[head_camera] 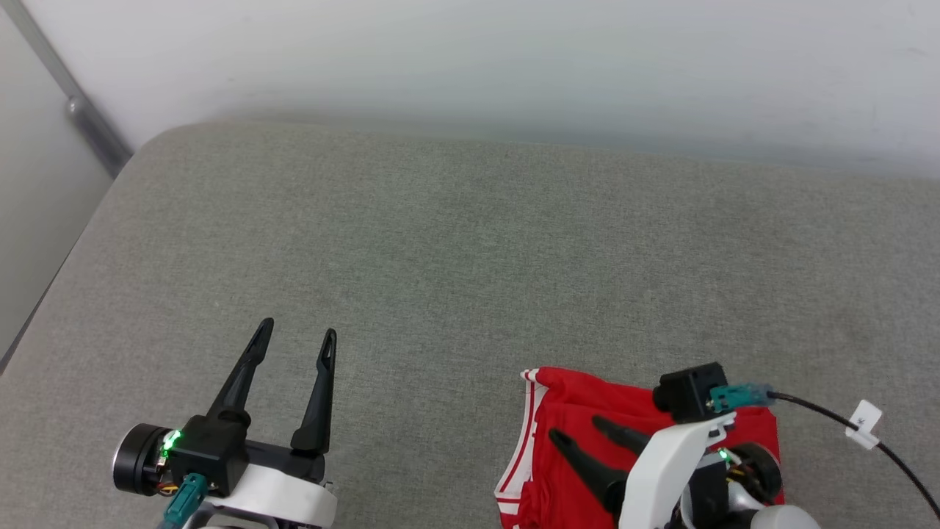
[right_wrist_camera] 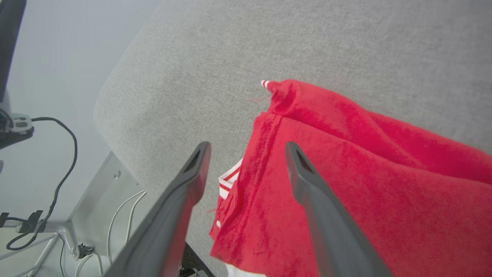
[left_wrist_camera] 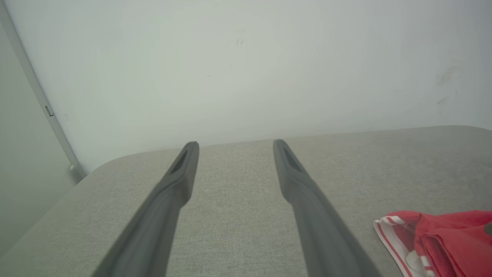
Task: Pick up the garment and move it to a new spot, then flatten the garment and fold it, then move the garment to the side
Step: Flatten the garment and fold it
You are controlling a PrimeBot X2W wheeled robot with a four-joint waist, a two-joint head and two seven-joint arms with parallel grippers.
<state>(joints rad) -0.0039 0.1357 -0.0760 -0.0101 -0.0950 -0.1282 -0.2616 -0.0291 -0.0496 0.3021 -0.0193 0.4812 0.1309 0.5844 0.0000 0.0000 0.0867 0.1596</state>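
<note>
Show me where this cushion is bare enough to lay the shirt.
Free: the cushion from the wall down to the shirt, and the strip between the left gripper and the shirt. Crowded: near right, where the right gripper hangs over the shirt.

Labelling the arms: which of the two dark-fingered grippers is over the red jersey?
The right gripper, lower right in the head view: its open fingers hang over the red jersey with striped trim; the left gripper is over bare grey cushion.
</note>
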